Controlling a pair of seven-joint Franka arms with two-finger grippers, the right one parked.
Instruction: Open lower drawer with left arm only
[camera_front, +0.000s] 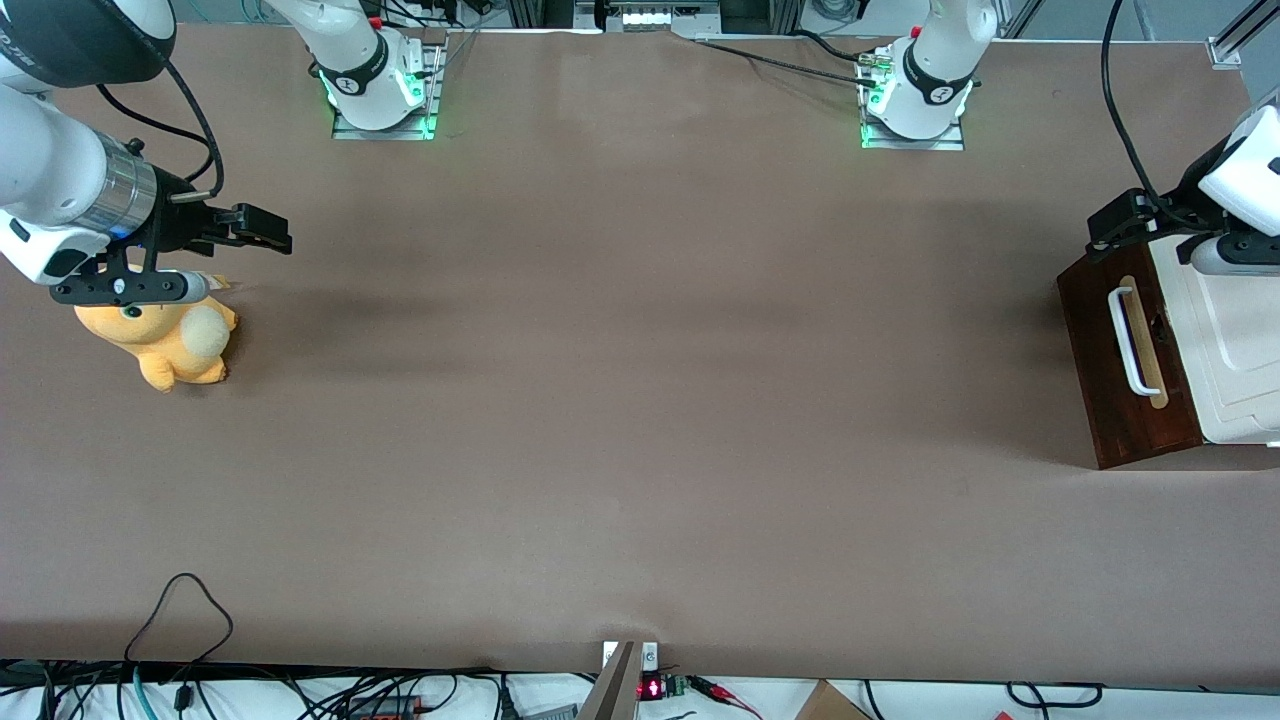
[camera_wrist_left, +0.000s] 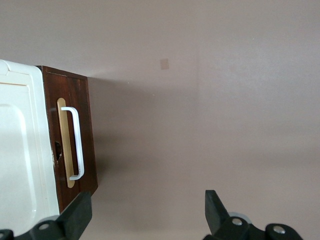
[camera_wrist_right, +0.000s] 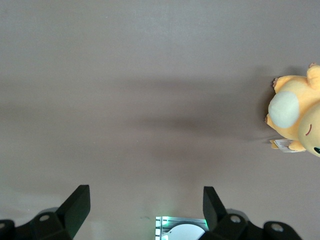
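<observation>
We judge the lower drawer (camera_front: 1120, 370) to be stiff, solid wood that will slide rather than flex, so the pull should run straight out along its travel — away from the cabinet body, toward the open table. The place to take hold is the white bar handle (camera_front: 1128, 341): a rigid bar standing off the front with room under it for a finger. It looks smooth, so a grip near its middle seems safest against slipping or twisting the drawer askew. The cabinet itself may be light enough to drag along, though we cannot tell from here.

The drawer front is dark brown, glossy wood, and the handle sits on a light tan strip (camera_wrist_left: 64, 145) running lengthwise. A small dark mark beside the strip may be a chip or a keyhole; we cannot say which. Above it lies the cream-white cabinet top (camera_wrist_left: 20, 150).

The cabinet stands at the working arm's end of the table (camera_front: 640, 400), its front facing the bare middle. The left arm (camera_front: 1235, 200) hangs over it, and its gripper (camera_wrist_left: 150, 220) is spread wide, holding nothing, above the table just in front of the drawer.
</observation>
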